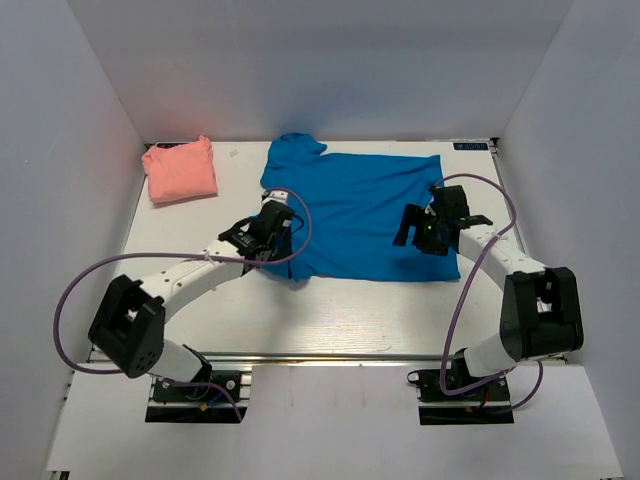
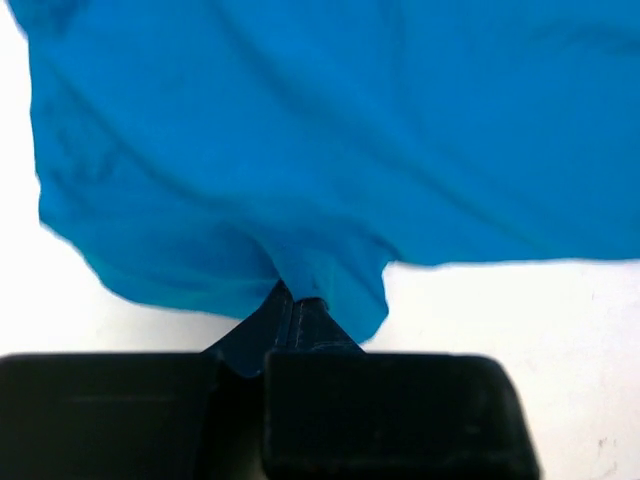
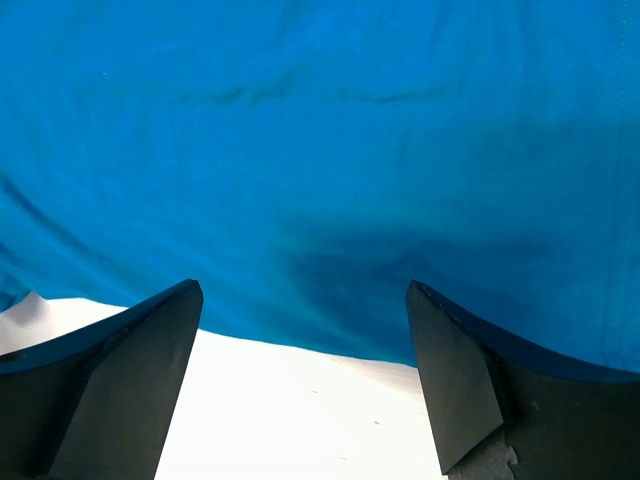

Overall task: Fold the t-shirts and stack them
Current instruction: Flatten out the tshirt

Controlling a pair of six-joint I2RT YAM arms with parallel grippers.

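The blue t-shirt [image 1: 355, 210] lies spread on the white table in the middle, one sleeve at the back left. The pink t-shirt [image 1: 180, 170] is a small folded bundle at the back left. My left gripper [image 1: 272, 228] is shut on the blue shirt's left edge; in the left wrist view the cloth [image 2: 330, 150] is pinched between the closed fingertips [image 2: 310, 315] and lifted slightly. My right gripper [image 1: 418, 232] is open over the shirt's right part; in the right wrist view its fingers [image 3: 150, 360] straddle the shirt's hem [image 3: 320, 200] above the bare table.
White walls enclose the table [image 1: 330, 310] on the left, back and right. A small dark label [image 1: 470, 146] sits at the back right corner. Purple cables loop from both arms near the front.
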